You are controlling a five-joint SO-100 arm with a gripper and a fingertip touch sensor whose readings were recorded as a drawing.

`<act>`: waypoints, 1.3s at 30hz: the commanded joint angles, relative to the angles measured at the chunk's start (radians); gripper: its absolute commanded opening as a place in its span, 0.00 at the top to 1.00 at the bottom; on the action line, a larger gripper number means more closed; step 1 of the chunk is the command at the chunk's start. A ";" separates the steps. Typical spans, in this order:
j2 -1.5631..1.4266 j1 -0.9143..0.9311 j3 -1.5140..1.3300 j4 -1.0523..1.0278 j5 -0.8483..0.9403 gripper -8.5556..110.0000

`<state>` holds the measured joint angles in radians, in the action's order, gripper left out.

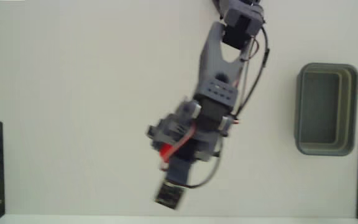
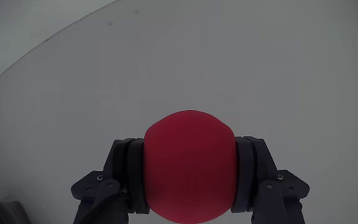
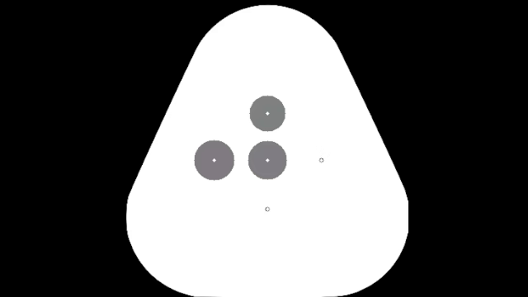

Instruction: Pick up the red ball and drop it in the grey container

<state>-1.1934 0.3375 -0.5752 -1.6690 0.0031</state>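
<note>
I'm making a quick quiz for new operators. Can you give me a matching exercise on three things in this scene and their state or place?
Things:
1. red ball
2. grey container
3. tool

States:
A. empty, at the right edge of the fixed view
B. closed on something
C. clamped between two dark fingers

Pairs: 1-C, 2-A, 3-B

Bare table (image 1: 73, 93) between arm (image 1: 213, 81) and grey container (image 1: 326, 109).
</note>
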 commanded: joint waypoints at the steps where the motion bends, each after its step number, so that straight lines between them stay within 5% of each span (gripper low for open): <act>1: -0.101 -0.034 -0.020 0.020 -0.003 0.36; 39: -0.338 -0.720 -0.418 0.180 -0.003 0.36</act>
<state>-1.4235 -0.3283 -0.9771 -1.5064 0.0046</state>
